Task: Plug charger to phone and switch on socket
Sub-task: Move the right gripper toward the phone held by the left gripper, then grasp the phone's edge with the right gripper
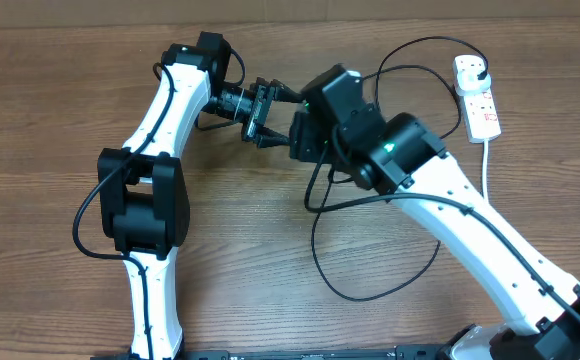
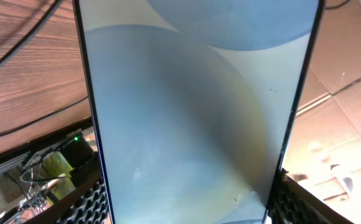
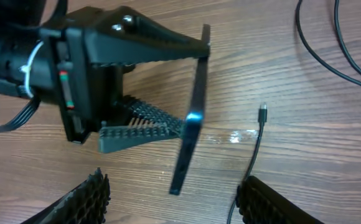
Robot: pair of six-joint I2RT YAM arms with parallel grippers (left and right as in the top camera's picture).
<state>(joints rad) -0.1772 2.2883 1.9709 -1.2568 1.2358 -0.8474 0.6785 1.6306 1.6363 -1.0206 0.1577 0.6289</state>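
Phone (image 2: 193,112) sits clamped across its edges in my left end effector (image 1: 267,108), raised off the worktop (image 3: 317,155), presumably exposing its port; right end effector (image 3: 177,190), fingers apart and empty, hovers near the phone.

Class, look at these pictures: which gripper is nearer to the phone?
Left. The left gripper clamps the phone between its fingers, one on each side edge. The right gripper is open and apart from the phone, facing its thin edge.
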